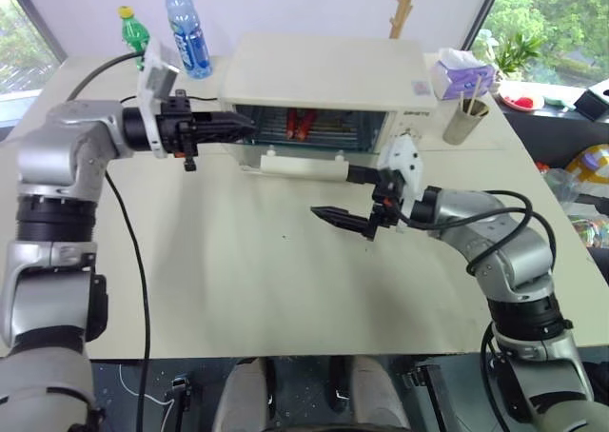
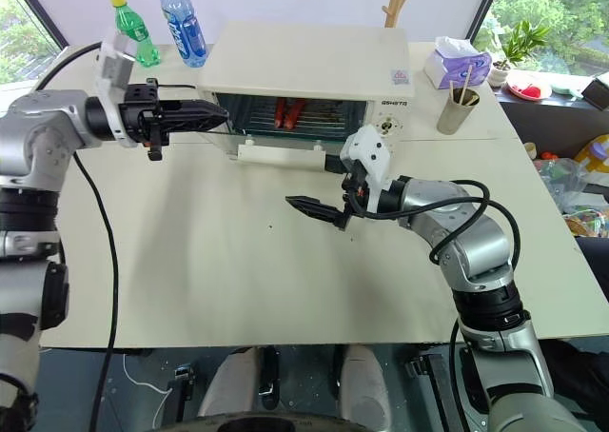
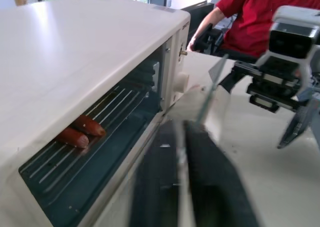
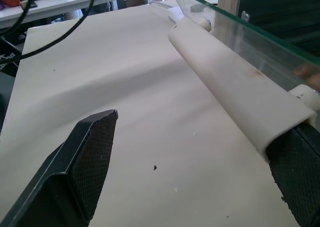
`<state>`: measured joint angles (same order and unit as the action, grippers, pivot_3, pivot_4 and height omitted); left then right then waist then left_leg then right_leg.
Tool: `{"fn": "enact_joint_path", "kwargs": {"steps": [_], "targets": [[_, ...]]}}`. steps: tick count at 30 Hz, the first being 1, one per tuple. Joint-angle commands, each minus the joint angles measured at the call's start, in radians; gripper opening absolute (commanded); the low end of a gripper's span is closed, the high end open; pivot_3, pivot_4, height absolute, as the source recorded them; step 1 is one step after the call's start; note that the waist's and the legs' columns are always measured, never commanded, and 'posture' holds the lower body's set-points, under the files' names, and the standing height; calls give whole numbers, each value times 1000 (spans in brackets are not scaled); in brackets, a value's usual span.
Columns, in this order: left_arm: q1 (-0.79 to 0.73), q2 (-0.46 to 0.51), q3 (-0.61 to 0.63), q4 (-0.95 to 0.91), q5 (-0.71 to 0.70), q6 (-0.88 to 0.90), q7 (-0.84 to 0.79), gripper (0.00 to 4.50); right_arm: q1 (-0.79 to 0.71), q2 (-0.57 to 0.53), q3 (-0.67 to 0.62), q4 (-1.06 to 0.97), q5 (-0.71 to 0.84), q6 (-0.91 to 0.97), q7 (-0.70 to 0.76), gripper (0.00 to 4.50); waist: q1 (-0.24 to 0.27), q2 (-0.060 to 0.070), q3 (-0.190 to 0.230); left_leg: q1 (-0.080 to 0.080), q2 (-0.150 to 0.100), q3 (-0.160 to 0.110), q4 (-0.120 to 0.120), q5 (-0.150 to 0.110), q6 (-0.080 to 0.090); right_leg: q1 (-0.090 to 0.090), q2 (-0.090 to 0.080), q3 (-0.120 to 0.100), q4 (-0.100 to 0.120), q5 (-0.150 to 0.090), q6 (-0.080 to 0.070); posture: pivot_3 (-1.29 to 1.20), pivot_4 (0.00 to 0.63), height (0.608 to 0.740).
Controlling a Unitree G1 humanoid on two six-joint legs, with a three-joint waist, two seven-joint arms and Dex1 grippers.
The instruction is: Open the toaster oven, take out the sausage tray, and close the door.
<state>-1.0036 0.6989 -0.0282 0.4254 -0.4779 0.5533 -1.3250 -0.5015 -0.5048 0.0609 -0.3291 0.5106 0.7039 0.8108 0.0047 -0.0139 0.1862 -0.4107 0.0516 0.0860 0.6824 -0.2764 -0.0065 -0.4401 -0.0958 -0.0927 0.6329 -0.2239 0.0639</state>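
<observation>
The cream-white toaster oven [image 1: 324, 75] stands at the back of the table. Its glass door [image 1: 295, 152] is lowered open, with the white bar handle [image 1: 303, 168] toward me. Inside, the sausage tray [image 3: 112, 114] holds two red sausages [image 3: 80, 132]. My left gripper [image 1: 243, 126] is shut at the left end of the oven's opening, and I see nothing between its fingers. My right gripper [image 1: 347, 194] is open at the handle's right end. One finger [image 4: 295, 162] sits under that end and the other finger [image 4: 90, 157] hangs over the table.
Behind the oven's left side stand a blue bottle [image 1: 187, 28] and a green bottle [image 1: 136, 32]. A tissue box [image 1: 461, 70] and a cup of sticks [image 1: 466, 118] stand to its right. A person in a red shirt [image 3: 260, 12] sits beyond the table.
</observation>
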Motion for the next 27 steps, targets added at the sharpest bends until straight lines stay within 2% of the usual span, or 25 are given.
{"fn": "enact_joint_path", "kwargs": {"steps": [1,9,15,20,27], "targets": [[-70,-22,-11,81,58,-79,-6,80,0,14,-14,-93,49,-5,-6,4500,0,0,0,0,0,0,0,0,0,0,0,0,0,0,0,0,150,722],[-113,-74,-73,266,218,-304,-23,80,18,9,-18,-107,50,-1,-34,4500,-1,0,0,0,0,0,0,0,0,0,0,0,0,0,0,0,150,722],[-97,-74,-80,300,264,-367,-69,80,43,-20,-19,-106,11,-5,-60,4500,-2,0,0,0,0,0,0,0,0,0,0,0,0,0,0,0,150,722],[-99,-77,-66,303,269,-360,-80,80,96,-101,-49,-97,-1,30,-69,4500,2,0,0,0,0,0,1,0,0,0,0,0,0,0,0,0,150,722],[-57,-71,-55,258,260,-333,-88,80,251,-253,-151,-196,83,76,8,4500,8,-1,0,0,0,0,1,0,0,1,0,0,0,0,0,0,150,722]]}}
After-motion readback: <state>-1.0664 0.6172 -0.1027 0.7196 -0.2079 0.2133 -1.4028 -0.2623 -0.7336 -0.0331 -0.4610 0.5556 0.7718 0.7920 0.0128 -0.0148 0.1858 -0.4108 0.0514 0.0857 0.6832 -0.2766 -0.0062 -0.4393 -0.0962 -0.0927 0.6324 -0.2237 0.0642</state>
